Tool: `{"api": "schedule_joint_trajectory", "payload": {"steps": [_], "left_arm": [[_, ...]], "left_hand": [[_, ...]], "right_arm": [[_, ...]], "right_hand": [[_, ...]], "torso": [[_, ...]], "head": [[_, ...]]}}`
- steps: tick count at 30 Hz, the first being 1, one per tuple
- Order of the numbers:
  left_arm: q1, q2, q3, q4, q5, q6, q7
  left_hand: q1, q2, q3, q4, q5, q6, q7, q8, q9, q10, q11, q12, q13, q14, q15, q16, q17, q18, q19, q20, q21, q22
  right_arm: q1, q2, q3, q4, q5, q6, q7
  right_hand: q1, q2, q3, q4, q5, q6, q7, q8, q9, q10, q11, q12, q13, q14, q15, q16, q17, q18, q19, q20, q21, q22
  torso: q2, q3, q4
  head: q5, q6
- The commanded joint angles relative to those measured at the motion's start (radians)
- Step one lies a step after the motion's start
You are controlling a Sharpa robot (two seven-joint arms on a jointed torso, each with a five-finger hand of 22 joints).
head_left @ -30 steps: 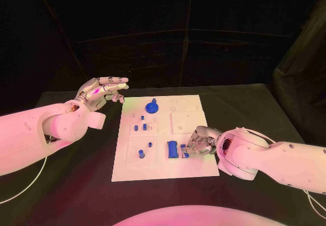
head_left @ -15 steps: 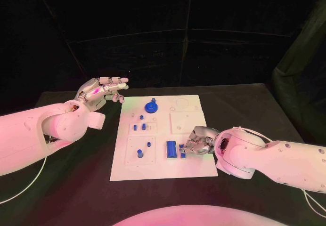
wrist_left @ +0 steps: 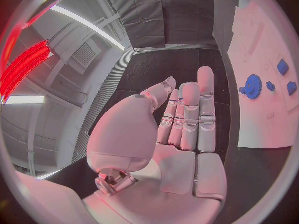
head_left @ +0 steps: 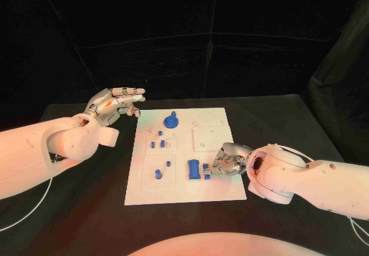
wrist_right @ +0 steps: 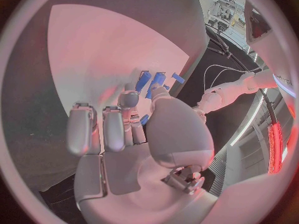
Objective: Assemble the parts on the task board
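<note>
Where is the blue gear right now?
In the head view, the blue gear sits at the task board's far end, toward the left hand.

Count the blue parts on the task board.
About 8: gear, peg, pair, two small pieces, block, one at the right hand. Others may be hidden.

Dim room, dark backdrop; board (head_left: 187,154) lit evenly, no glare. Wrist views: fisheye-bent edges, red strip light (wrist_left: 25,67) glowing.
</note>
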Motion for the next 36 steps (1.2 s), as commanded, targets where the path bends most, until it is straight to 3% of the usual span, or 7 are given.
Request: {"api": "schedule_joint_trajectory", "payload": {"steps": [1,4,8,15,28,36], "left_arm": [[0.002,0.000,0.001,0.000,-0.002,0.013,0.002],[0.002,0.000,0.001,-0.002,-0.002,0.014,0.001],[0.002,0.002,0.001,-0.004,-0.002,0.014,0.001],[0.002,0.004,0.000,-0.005,-0.002,0.015,-0.001],[0.002,0.003,0.000,-0.003,-0.002,0.016,-0.001],[0.002,0.001,0.000,-0.002,-0.002,0.016,-0.002]], "left_hand": [[-0.002,0.009,-0.004,-0.002,-0.002,-0.007,0.001,0.003,0.000,-0.007,-0.003,0.006,0.001,-0.005,0.001,0.001,-0.002,0.013,-0.004,0.002,-0.007,-0.001],[-0.002,0.009,-0.004,-0.002,-0.002,-0.007,0.001,0.003,0.000,-0.007,-0.003,0.006,0.001,-0.005,0.001,0.001,-0.002,0.013,-0.004,0.002,-0.007,-0.001],[-0.002,0.009,-0.004,-0.002,-0.002,-0.007,0.001,0.003,0.000,-0.007,-0.003,0.006,0.001,-0.005,0.001,0.001,-0.002,0.013,-0.004,0.002,-0.007,-0.001],[-0.002,0.009,-0.004,-0.002,-0.002,-0.007,0.001,0.003,0.000,-0.007,-0.003,0.006,0.001,-0.005,0.001,0.001,-0.002,0.013,-0.004,0.002,-0.007,-0.001],[-0.001,0.010,-0.004,-0.003,-0.002,-0.007,0.001,0.003,0.001,-0.008,-0.003,0.007,0.001,-0.007,0.001,0.000,-0.004,0.013,-0.004,0.002,-0.007,-0.002],[-0.001,0.010,-0.004,-0.003,-0.002,-0.007,0.001,0.003,0.001,-0.008,-0.003,0.007,0.001,-0.007,0.001,0.000,-0.004,0.013,-0.004,0.002,-0.007,-0.002]], "right_arm": [[0.001,-0.011,0.000,0.012,-0.030,0.034,0.058],[0.001,-0.018,0.000,0.016,-0.042,0.050,0.066],[0.001,-0.021,0.000,0.017,-0.051,0.056,0.065],[0.001,-0.016,0.000,0.008,-0.060,0.081,0.046],[0.001,0.035,0.000,-0.052,-0.116,0.100,-0.006],[0.001,0.034,0.000,-0.045,-0.109,0.074,0.019]], "right_hand": [[0.024,-0.013,-0.025,-0.011,-0.064,-0.006,0.005,-0.005,0.004,-0.006,0.008,-0.010,-0.003,0.052,-0.005,-0.007,-0.002,-0.013,0.000,0.001,-0.003,0.048],[0.037,-0.013,-0.037,-0.020,-0.097,-0.006,0.005,-0.006,0.007,-0.007,0.008,-0.014,-0.004,0.052,-0.005,-0.008,-0.002,-0.013,-0.001,0.002,-0.004,0.048],[0.036,-0.008,-0.044,-0.019,-0.108,-0.005,0.005,-0.005,0.009,-0.007,0.008,-0.013,-0.002,0.053,-0.005,-0.007,-0.001,-0.014,0.001,0.002,-0.002,0.050],[0.041,0.000,-0.047,-0.021,-0.109,-0.004,0.004,-0.005,0.011,-0.007,0.008,-0.015,-0.003,0.053,-0.005,-0.008,-0.002,-0.013,0.000,0.002,-0.003,0.050],[0.079,0.040,-0.050,-0.041,-0.105,-0.001,0.003,-0.005,0.017,-0.005,0.006,-0.014,0.000,0.053,-0.006,-0.007,0.000,-0.014,0.002,0.001,-0.002,0.052],[0.078,0.034,-0.068,-0.046,-0.105,-0.002,0.004,-0.005,0.019,-0.005,0.007,-0.015,0.001,0.053,-0.006,-0.008,0.000,-0.014,0.001,0.001,-0.003,0.051]], "torso": [[-0.001,0.0004,-0.0008],[0.000,-0.0003,-0.0014],[0.000,-0.0005,0.0000],[0.001,-0.0013,0.0014],[0.000,-0.0006,0.0015],[-0.001,0.0001,-0.0014]], "head": [[0.000,0.001],[0.000,0.001],[-0.002,0.001],[-0.002,-0.001],[0.001,-0.005],[0.003,-0.002]]}}
